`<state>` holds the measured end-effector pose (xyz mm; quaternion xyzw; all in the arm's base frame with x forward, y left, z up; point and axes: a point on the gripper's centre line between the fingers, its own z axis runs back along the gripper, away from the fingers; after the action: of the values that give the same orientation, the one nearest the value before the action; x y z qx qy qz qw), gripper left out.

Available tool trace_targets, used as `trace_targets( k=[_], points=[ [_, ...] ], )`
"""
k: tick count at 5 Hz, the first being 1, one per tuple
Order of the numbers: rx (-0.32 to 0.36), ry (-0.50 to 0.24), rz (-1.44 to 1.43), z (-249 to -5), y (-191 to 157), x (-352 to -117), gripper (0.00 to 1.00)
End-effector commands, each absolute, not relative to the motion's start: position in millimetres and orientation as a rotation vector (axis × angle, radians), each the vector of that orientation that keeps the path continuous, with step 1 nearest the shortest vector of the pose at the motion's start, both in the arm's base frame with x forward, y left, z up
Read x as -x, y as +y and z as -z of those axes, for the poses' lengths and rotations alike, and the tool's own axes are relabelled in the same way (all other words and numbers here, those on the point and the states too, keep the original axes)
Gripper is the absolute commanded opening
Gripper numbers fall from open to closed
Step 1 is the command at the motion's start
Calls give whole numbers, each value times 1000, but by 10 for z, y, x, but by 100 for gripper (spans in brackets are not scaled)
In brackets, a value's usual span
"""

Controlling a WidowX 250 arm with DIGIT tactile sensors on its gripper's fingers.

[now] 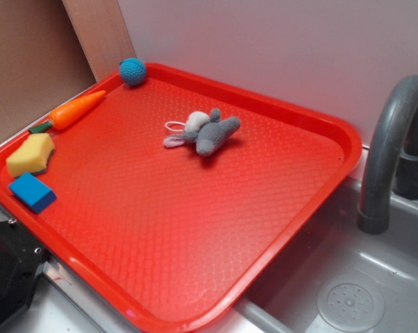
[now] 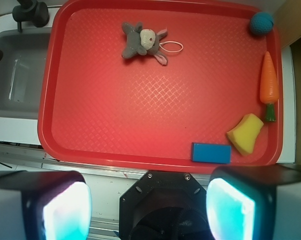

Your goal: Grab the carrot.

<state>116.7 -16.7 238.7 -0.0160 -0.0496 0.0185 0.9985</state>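
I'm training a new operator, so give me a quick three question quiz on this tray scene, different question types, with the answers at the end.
1. True or false: the carrot lies on the tray between the ball and the sponge.
2. Multiple choice: what sits nearest the tray's middle? A) blue block B) plush bunny C) the ball
3. Fill in: the tool is ____ and holds nothing.

Key
1. True; its green stem points toward the sponge.
2. B.
3. Open; its two fingers stand wide apart, off the tray's edge.
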Motion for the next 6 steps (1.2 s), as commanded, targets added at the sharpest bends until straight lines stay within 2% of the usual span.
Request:
trace_targets(
  k=[1,2,3,4,5,6],
  points=[
    [32,-99,-37,-2387,-167,-1167,100],
    [8,-75,-100,-2294,-156,-1428,100],
    [-75,-63,-270,-2166,35,-1758,100],
    [-209,-49,-373,-1950,342,-2041,100],
    [-360,-77,-372,-1755,694,-2287,100],
    [-443,-88,-302,-1528,1018,-2373,100]
  ],
)
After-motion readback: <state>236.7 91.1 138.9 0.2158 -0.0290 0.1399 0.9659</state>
